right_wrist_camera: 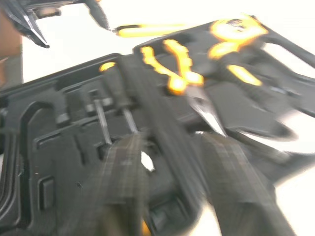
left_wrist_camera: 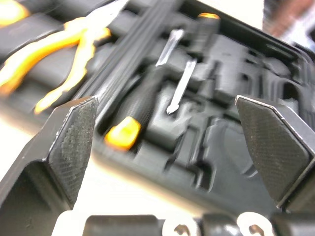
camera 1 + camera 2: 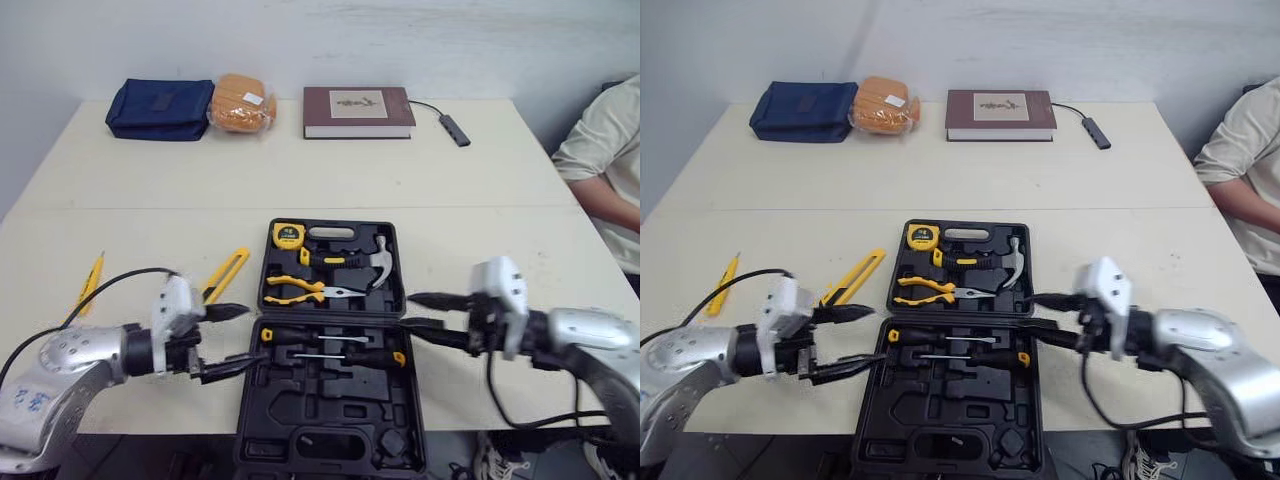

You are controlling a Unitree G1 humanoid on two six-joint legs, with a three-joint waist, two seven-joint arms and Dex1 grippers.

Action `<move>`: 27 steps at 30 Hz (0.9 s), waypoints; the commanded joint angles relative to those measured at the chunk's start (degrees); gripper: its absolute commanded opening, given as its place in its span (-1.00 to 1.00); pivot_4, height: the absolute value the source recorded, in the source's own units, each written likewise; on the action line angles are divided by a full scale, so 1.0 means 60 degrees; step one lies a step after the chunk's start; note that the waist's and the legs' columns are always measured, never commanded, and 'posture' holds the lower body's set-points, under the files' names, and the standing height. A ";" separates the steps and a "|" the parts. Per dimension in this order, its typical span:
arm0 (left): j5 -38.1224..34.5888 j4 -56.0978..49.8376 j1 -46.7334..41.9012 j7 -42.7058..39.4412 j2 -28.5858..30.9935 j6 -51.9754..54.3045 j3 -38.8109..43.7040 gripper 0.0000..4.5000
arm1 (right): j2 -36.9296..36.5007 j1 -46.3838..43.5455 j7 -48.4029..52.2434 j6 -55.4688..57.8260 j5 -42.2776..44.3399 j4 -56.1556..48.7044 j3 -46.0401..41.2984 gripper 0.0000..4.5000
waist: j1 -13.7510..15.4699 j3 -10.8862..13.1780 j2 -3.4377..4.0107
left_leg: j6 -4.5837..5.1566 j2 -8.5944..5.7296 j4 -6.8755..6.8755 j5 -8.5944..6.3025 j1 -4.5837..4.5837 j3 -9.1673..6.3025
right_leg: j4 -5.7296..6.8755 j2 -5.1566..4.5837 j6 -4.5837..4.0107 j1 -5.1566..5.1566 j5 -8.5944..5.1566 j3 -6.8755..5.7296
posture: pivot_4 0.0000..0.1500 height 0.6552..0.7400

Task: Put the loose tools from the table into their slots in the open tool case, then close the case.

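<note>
Case (image 3: pixel 330 412) lies open on the table (image 3: pixel 300 180) between left tool (image 3: pixel 255 333) and right tool (image 3: pixel 405 310), both spread apart.

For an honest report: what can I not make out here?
Right eye view: tool case, near edge cut off at the bottom.
Head views: yellow tool, near end hidden by the left gripper.
Right wrist view: pliers, blurred.
Head views: person, cut off at the right edge.
</note>
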 commanded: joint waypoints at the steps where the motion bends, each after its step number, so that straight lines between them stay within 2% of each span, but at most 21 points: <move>1: -0.0436 0.0345 0.0947 0.1108 -0.0761 0.0071 0.2286 1.00 | -0.0324 0.0682 0.0084 -0.0048 0.0201 0.0960 -0.2148 0.84 | 0.0018 0.0000 0.0001 | 0.0002 0.0000 -0.0003 -0.0001 0.0002 0.0000 | -0.0001 0.0000 0.0000 0.0001 0.0000 0.0001 | 1.00 1.00; 2: -0.0569 0.0585 0.1153 0.1308 -0.0986 0.0081 0.2833 1.00 | -0.0360 0.0835 0.0075 -0.0101 0.0141 0.1357 -0.2500 0.99 | 0.0014 0.0000 0.0000 | 0.0003 0.0000 -0.0007 -0.0002 0.0003 0.0000 | -0.0006 0.0000 0.0000 0.0003 0.0000 -0.0001 | 1.00 1.00; 4: -0.0639 0.1485 0.1563 0.1559 -0.1186 -0.0018 0.4111 1.00 | -0.0387 0.0853 -0.0074 -0.0416 -0.0147 0.2390 -0.2978 0.99 | -0.0023 0.0001 -0.0001 | 0.0004 0.0000 -0.0008 -0.0003 0.0005 0.0001 | -0.0010 0.0000 -0.0001 0.0004 0.0000 -0.0002 | 1.00 1.00; 7: -0.0210 0.2714 0.2126 0.1676 -0.1039 -0.0534 0.5308 1.00 | -0.0636 0.0801 0.0073 -0.1015 -0.0597 0.3766 -0.3391 0.99 | -0.0060 0.0003 0.0005 | 0.0047 0.0000 -0.0012 -0.0025 0.0007 0.0003 | -0.0007 0.0001 -0.0003 -0.0002 -0.0002 -0.0004 | 1.00 1.00; 12: 0.0573 0.4483 0.3073 0.1183 -0.0474 -0.1680 0.6302 1.00 | -0.1388 0.1087 0.0727 -0.2102 -0.1377 0.5876 -0.3904 0.99 | -0.0038 0.0006 0.0010 | 0.0057 0.0000 -0.0024 -0.0033 0.0003 0.0003 | -0.0025 -0.0004 -0.0013 -0.0009 -0.0007 -0.0002 | 1.00 1.00; 16: 0.0562 0.4508 0.3186 0.1298 -0.0548 -0.1857 0.6320 1.00 | -0.1705 0.0998 0.0943 -0.2760 -0.1716 0.6796 -0.3890 0.99 | -0.0026 0.0010 0.0024 | 0.0010 -0.0003 -0.0037 -0.0072 -0.0002 0.0002 | -0.0051 -0.0015 -0.0035 -0.0010 -0.0019 -0.0002 | 1.00 1.00; 20: 0.0458 0.3780 0.3074 0.1640 -0.0806 -0.1669 0.5941 1.00 | -0.1632 0.0777 0.1013 -0.2699 -0.1546 0.6492 -0.3639 0.99 | -0.0070 0.0014 0.0038 | 0.0006 -0.0002 -0.0042 -0.0075 -0.0001 0.0003 | -0.0052 -0.0016 -0.0032 -0.0011 -0.0017 0.0001 | 1.00 1.00; 26: 0.0402 0.3633 0.1949 0.2963 -0.0676 -0.0620 0.5385 1.00 | -0.1367 0.0070 0.0939 -0.1518 -0.0445 0.4003 -0.2415 0.99 | -0.0141 0.0015 0.0070 | -0.0004 0.0000 -0.0047 -0.0067 0.0005 0.0003 | -0.0034 -0.0015 -0.0009 -0.0015 -0.0005 0.0001 | 1.00 1.00; 27: 0.0507 0.3630 0.1730 0.3237 -0.0724 -0.0542 0.5247 1.00 | -0.1117 -0.0325 0.0594 -0.1026 0.0114 0.3318 -0.2045 0.99 | -0.0140 0.0015 0.0070 | -0.0004 0.0001 -0.0048 -0.0066 0.0003 0.0002 | -0.0031 -0.0015 -0.0010 -0.0017 -0.0005 -0.0002 | 1.00 1.00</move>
